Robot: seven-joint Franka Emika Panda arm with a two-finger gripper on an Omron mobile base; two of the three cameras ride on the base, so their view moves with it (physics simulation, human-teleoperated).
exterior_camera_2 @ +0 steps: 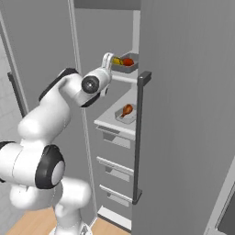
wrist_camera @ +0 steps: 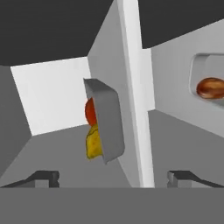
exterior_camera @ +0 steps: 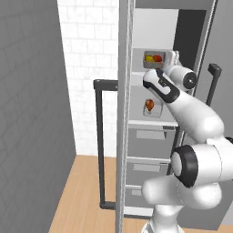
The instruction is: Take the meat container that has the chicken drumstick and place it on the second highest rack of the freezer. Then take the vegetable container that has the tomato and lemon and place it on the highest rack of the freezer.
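Observation:
The freezer [exterior_camera: 150,136] stands open. The dark-grey vegetable container [exterior_camera: 152,59] [exterior_camera_2: 125,64] rests on the highest rack [exterior_camera: 139,73], with the tomato [exterior_camera_2: 128,61] and lemon [exterior_camera_2: 117,60] inside. One shelf below, the light-grey meat container [exterior_camera: 153,108] [exterior_camera_2: 126,112] holds the chicken drumstick [exterior_camera: 149,104] [exterior_camera_2: 127,109]. My gripper [wrist_camera: 113,177] is open just in front of the vegetable container [wrist_camera: 106,127], its fingertips [wrist_camera: 43,176] wide apart and clear of the tray. In the rolled hand view the tomato [wrist_camera: 89,111] and lemon [wrist_camera: 93,142] peek out behind the tray, and the drumstick [wrist_camera: 211,87] lies at the right.
The open freezer door [exterior_camera: 124,136] with its dark handle [exterior_camera: 99,136] stands left of the arm. A neighbouring grey door with a long handle [exterior_camera_2: 137,137] closes the right side. Grey drawers [exterior_camera_2: 114,137] sit under the shelves. A grey wall [exterior_camera: 32,113] is at the left.

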